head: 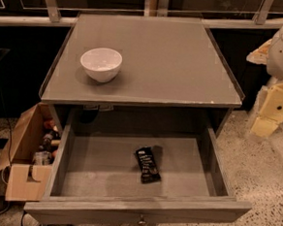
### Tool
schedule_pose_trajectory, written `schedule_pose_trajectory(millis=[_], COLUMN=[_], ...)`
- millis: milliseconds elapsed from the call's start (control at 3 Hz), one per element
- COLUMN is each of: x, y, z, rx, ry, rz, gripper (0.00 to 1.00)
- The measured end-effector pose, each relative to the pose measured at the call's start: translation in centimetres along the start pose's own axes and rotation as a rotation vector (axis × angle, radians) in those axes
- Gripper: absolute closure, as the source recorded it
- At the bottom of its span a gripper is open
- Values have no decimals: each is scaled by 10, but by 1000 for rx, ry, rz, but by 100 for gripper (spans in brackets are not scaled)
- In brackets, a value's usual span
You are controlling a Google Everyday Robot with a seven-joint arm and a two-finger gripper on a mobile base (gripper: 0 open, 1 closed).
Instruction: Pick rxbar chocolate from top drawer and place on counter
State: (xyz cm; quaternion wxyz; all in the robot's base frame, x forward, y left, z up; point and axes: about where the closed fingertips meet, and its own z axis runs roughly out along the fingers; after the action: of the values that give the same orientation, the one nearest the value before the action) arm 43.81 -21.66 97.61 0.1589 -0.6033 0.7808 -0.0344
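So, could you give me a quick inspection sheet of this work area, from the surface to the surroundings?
Surface: grey counter, flat, small chips at its front edge.
Job's things: rxbar chocolate lies flat on the floor of the open top drawer, right of centre; not yet on the counter.
Clutter: white bowl on the counter's left side; open cardboard box with small items, on the floor left of the drawer.
Grippers: gripper hangs right of the counter, apart from the drawer.
Cables: thin dark cable on the floor by the box.
Surroundings: speckled floor; railing behind.
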Motion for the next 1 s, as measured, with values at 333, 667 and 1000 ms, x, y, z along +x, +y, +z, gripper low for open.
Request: schedule_pose_trajectory(millis=[333, 667, 1000], x=[-6, -6, 1], y=[16, 16, 32], z=[12, 12, 28], rx=[-22, -23, -57], ry=[-10, -9, -6], rz=[6, 7, 52], gripper=[0, 0, 0])
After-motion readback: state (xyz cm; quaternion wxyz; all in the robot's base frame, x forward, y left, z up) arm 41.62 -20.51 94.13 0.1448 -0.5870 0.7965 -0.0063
